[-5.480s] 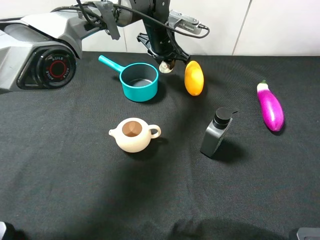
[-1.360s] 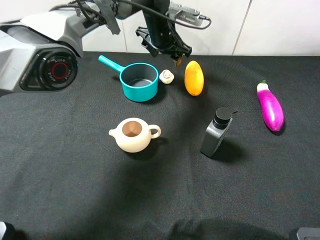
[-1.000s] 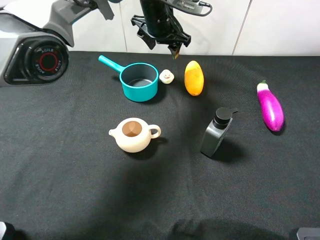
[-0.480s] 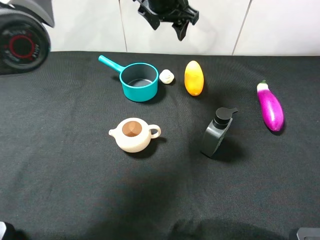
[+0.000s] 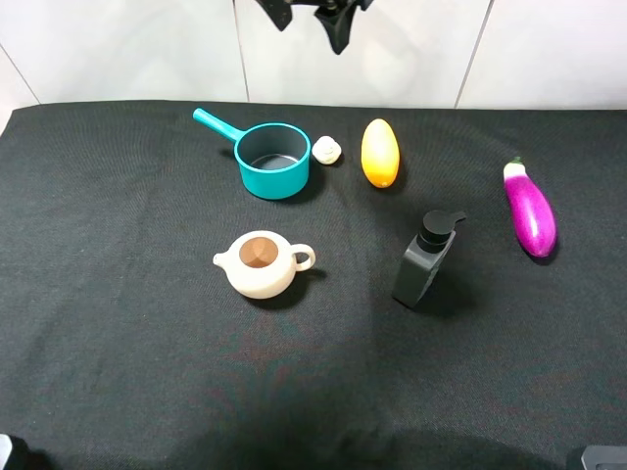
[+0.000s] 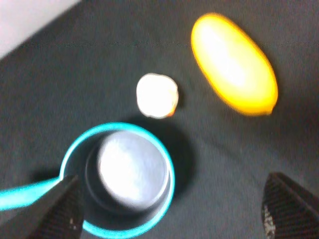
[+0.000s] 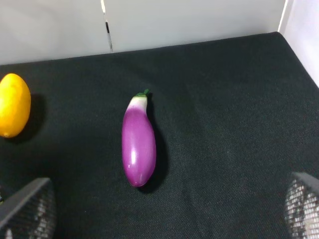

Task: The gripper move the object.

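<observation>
Object point(image 5: 326, 150): 1, on cloth | pan point(image 5: 273, 161): 1 | teapot point(image 5: 259, 264): 1 | left tool point(image 6: 169, 214): spread, empty

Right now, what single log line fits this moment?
left gripper: open, raised, empty | object: on cloth between teal pot and yellow fruit

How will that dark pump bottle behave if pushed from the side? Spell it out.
The pump bottle stands tall on a narrow base, so a high push would probably tip it. Pushed low, it may slide, though the black cloth looks grippy. Its flat faces suggest it would not roll once down.
</observation>
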Robot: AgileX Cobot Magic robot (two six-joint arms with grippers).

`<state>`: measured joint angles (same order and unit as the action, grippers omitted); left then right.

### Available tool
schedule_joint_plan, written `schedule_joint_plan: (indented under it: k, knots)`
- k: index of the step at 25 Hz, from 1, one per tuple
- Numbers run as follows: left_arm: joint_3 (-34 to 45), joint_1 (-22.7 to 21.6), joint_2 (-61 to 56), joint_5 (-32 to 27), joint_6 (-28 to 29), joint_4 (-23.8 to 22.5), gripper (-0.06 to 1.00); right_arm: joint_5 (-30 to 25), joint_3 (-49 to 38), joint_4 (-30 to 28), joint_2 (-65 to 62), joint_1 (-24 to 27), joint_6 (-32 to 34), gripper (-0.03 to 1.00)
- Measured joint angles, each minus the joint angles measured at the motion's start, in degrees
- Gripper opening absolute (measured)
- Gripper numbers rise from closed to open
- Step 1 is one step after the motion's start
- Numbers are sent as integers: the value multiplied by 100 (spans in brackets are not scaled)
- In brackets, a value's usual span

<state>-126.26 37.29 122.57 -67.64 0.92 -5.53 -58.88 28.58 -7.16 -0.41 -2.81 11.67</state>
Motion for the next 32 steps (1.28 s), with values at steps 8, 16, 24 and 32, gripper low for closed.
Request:
schedule_joint_plan:
  k: [8, 16, 24, 32]
  knots:
    - [2394, 0, -1701, 10, -21, 0, 76, 0, 0, 0, 0, 0, 0, 69]
    - [5013, 0, -3580, 64, -21, 0, 76, 0, 0, 0, 0, 0, 0, 69]
    - [6966, -104, -5413, 496, 1, 84, 76, 0, 0, 0, 0, 0, 0, 69]
    - [8586, -1103, -7345, 697, -44, 161, 76, 0, 0, 0, 0, 0, 0, 69]
